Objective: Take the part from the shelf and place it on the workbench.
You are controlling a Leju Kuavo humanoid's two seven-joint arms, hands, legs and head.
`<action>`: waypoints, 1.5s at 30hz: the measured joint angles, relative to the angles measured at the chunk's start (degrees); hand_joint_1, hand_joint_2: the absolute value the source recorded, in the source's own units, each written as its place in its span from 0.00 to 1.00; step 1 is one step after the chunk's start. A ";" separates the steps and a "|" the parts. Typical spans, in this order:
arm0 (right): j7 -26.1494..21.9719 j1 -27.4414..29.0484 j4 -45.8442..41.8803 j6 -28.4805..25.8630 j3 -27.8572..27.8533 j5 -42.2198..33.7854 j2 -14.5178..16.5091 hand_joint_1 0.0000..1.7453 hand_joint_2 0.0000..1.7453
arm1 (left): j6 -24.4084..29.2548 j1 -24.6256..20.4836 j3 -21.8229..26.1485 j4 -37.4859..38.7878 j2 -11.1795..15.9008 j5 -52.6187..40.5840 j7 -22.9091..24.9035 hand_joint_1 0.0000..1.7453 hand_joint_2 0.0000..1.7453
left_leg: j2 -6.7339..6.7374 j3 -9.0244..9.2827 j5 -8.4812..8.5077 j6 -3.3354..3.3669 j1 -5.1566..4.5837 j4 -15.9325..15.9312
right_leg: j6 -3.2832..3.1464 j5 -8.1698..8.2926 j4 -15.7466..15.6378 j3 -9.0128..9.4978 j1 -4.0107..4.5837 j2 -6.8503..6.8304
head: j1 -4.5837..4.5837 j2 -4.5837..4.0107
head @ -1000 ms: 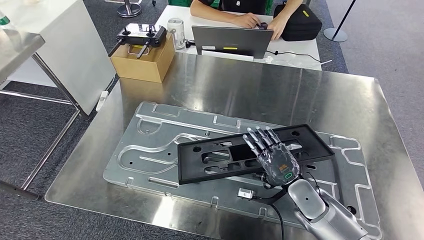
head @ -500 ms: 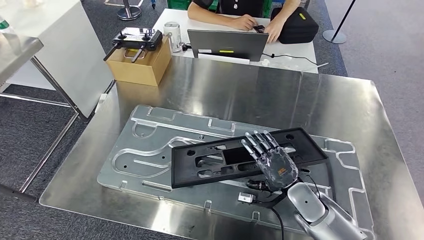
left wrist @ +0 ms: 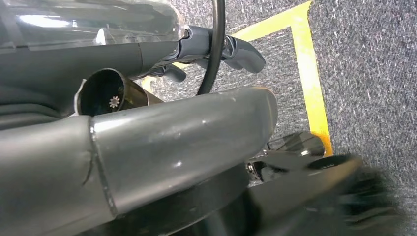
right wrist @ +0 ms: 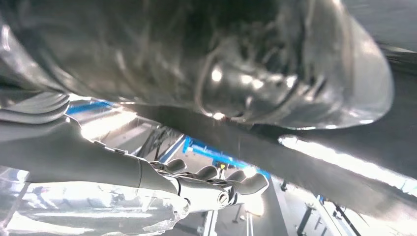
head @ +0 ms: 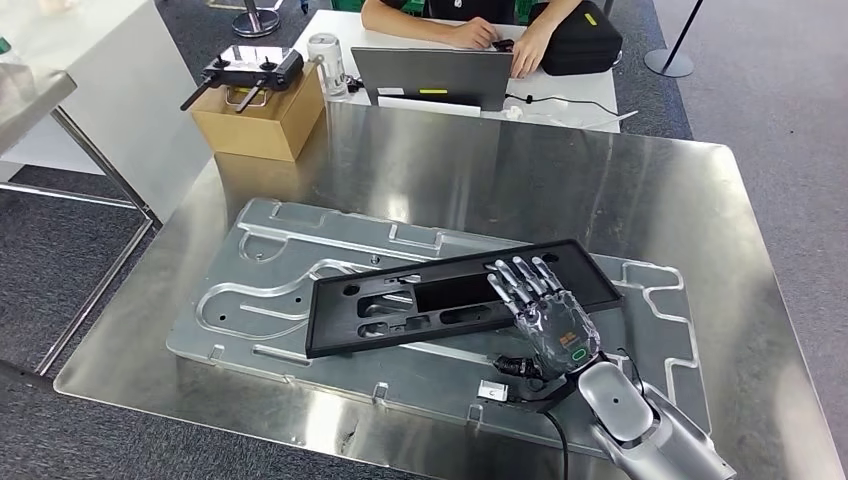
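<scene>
Already the black part lies flat on the metal plate covering the workbench, around its middle, so I judge the placing nearly done; only moving my hand away remains. My right hand hovers above the part's right end, fingers stretched apart, gripping nothing.

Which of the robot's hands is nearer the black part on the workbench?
Right. The right hand is over the black part, at its right end. The left hand hangs over the grey floor.
</scene>
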 joint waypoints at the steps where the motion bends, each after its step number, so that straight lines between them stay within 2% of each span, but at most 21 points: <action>1: -0.04 0.00 0.00 0.04 -0.14 0.01 0.01 0.00 0.00 | 0.02 -0.08 0.00 0.00 -0.02 -0.01 0.01 0.00 0.00 | 0.02 1.77 1.12 0.38 -0.33 -3.47 | 0.21 0.37 -0.02 -0.18 0.11 0.00 | 0.02 0.00; 6: -0.29 0.08 0.01 0.15 -0.56 0.04 0.08 0.00 0.00 | 0.05 -0.05 0.01 0.00 -0.25 -0.02 0.07 0.00 0.00 | 0.20 2.08 4.17 1.37 -0.77 -7.35 | 2.10 1.92 -1.33 -0.60 -0.07 0.02 | 0.05 0.00; 8: -0.36 0.13 0.01 0.18 -0.68 0.04 0.04 0.00 0.00 | 0.05 -0.04 0.02 0.00 -0.37 -0.02 0.10 0.00 0.00 | 0.49 1.28 5.96 2.10 -0.49 -8.32 | 2.49 -1.62 1.51 -1.82 -0.11 0.11 | 0.12 0.00; 10: -0.40 0.21 0.03 0.20 -0.74 0.04 0.05 0.00 0.00 | 0.04 -0.06 0.02 0.00 -0.44 -0.03 0.10 0.00 0.00 | 0.67 0.02 7.02 2.44 -0.67 -8.41 | 2.76 -7.08 8.54 -3.62 -0.14 0.08 | 0.17 0.00; 12: -0.42 0.38 0.08 0.20 -0.74 0.04 0.06 0.00 0.00 | 0.04 0.00 0.02 0.00 -0.48 -0.03 0.11 0.00 0.00 | 0.76 -1.19 7.79 2.39 -0.84 -8.33 | 2.92 -9.20 13.26 -3.81 -0.13 0.06 | 0.16 0.00; 14: -0.44 0.46 0.11 0.19 -0.75 0.04 0.06 0.00 0.00 | 0.04 0.01 0.02 0.00 -0.50 -0.04 0.13 0.00 0.00 | 0.76 -2.09 8.45 2.26 -0.93 -8.28 | 2.66 -7.42 9.56 0.07 -0.01 0.06 | 0.16 0.00; 16: -0.47 0.31 0.12 0.16 -0.82 0.04 0.06 0.00 0.00 | 0.05 -0.01 0.02 0.00 -0.65 -0.10 0.14 0.00 0.00 | 0.76 -2.68 8.90 2.00 -0.98 -8.18 | 1.77 -5.42 0.85 5.87 0.39 0.04 | 0.14 0.00; 18: -0.52 0.20 0.14 0.11 -1.02 0.04 0.06 0.00 0.00 | 0.08 -0.03 0.02 0.00 -0.84 -0.27 0.15 0.00 0.00 | 0.76 -2.93 9.43 1.45 -0.91 -8.17 | 0.93 -4.79 -4.01 8.74 0.90 -0.03 | 0.15 0.00; 21: -0.59 0.24 0.19 0.03 -1.21 0.04 0.09 0.00 0.00 | 0.10 -0.04 0.02 0.00 -0.93 -0.42 0.16 0.00 0.00 | 0.59 -3.14 9.64 0.41 -0.88 -8.36 | 0.05 -3.59 -5.08 8.83 0.78 -0.22 | 0.14 0.00; 23: -0.64 0.48 0.17 -0.08 -1.41 0.04 0.12 0.00 0.00 | 0.15 -0.01 0.02 0.00 -0.95 -0.46 0.17 0.00 0.00 | 0.37 -4.34 6.55 -0.26 -0.91 -5.14 | -0.53 -2.77 -5.73 8.56 0.19 -0.47 | 0.09 0.00; 25: -0.78 1.06 0.17 -0.19 -1.86 0.04 0.13 0.00 0.00 | 0.21 0.06 0.02 0.00 -0.95 -0.50 0.18 0.00 0.00 | 0.31 -6.81 1.79 -0.85 -0.57 2.28 | -0.72 -2.33 -5.52 7.76 0.03 -0.67 | 0.05 0.00; 27: -0.95 1.72 0.18 -0.22 -2.26 0.04 0.13 0.00 0.00 | 0.21 0.15 0.02 0.00 -0.95 -0.51 0.18 0.00 0.00 | 0.32 -8.11 -0.27 -1.40 -0.16 7.71 | -0.60 -2.01 -4.91 6.74 -0.15 -0.81 | 0.05 0.00; 29: -0.99 2.12 0.17 -0.24 -2.54 0.04 0.13 0.00 0.00 | 0.22 0.15 0.02 0.00 -0.95 -0.53 0.18 0.00 0.00 | 0.33 -5.37 1.73 -1.92 0.25 4.91 | -0.32 -1.84 -4.02 5.69 -0.56 -0.83 | 0.05 0.00; 31: -1.00 2.26 0.14 -0.26 -2.94 0.04 0.13 0.00 0.00 | 0.23 0.07 0.02 0.00 -0.96 -0.59 0.18 0.00 0.00 | 0.15 -0.61 4.19 -2.33 0.45 -2.96 | 0.23 -1.70 -3.09 4.66 -0.92 -0.75 | 0.03 0.00; 33: -1.00 2.40 0.01 -0.27 -3.42 0.04 0.14 0.00 0.00 | 0.25 0.07 0.02 0.00 -0.98 -0.69 0.23 0.00 0.00 | -0.16 1.45 4.89 -1.92 0.23 -7.08 | 1.12 -1.24 -2.58 3.89 -0.87 -0.61 | 0.03 0.00; 35: -0.98 2.74 -0.14 -0.27 -3.88 0.04 0.11 0.00 0.00 | 0.33 0.14 0.02 0.00 -0.98 -0.88 0.36 0.00 0.00 | -0.27 1.10 5.34 -0.99 -0.05 -7.23 | 2.08 -0.48 -2.72 3.61 -0.82 -0.51 | 0.05 0.00; 37: -0.91 3.18 -0.23 -0.31 -4.50 0.04 0.01 0.00 0.00 | 0.41 0.12 0.02 0.01 -0.99 -1.12 0.48 0.00 0.00 | -0.01 0.52 6.14 0.20 -0.01 -7.50 | 2.70 -1.49 -2.08 3.16 -1.00 -0.48 | 0.07 0.00; 41: -0.94 4.06 -0.56 -0.44 -6.37 0.04 -0.34 0.00 0.00 | 0.58 0.08 0.04 0.02 -1.04 -1.51 0.53 0.00 0.00 | 0.43 -1.92 8.10 2.10 -0.40 -7.63 | 2.84 -10.91 10.08 -0.45 -0.80 -0.41 | 0.07 0.00; 42: -0.98 4.34 -0.67 -0.45 -6.77 0.04 -0.40 0.00 0.00 | 0.64 0.09 0.04 0.02 -1.04 -1.55 0.53 0.00 0.00 | 0.47 -2.68 8.63 2.21 -0.59 -7.54 | 2.76 -11.72 12.71 -0.75 -0.68 -0.39 | 0.07 0.00; 43: -1.04 4.61 -0.78 -0.45 -7.13 0.04 -0.44 0.00 0.00 | 0.71 0.10 0.04 0.02 -1.04 -1.56 0.52 0.00 0.00 | 0.47 -3.47 9.13 2.26 -0.78 -7.42 | 2.59 -11.21 13.59 -0.20 -0.57 -0.38 | 0.07 0.00; 45: -1.15 4.90 -0.94 -0.46 -7.67 0.04 -0.47 0.00 0.00 | 0.82 0.09 0.04 0.02 -1.05 -1.60 0.51 0.00 0.00 | 0.46 -4.92 10.12 2.26 -1.11 -7.13 | 1.86 -7.97 9.47 3.83 -0.23 -0.36 | 0.07 0.00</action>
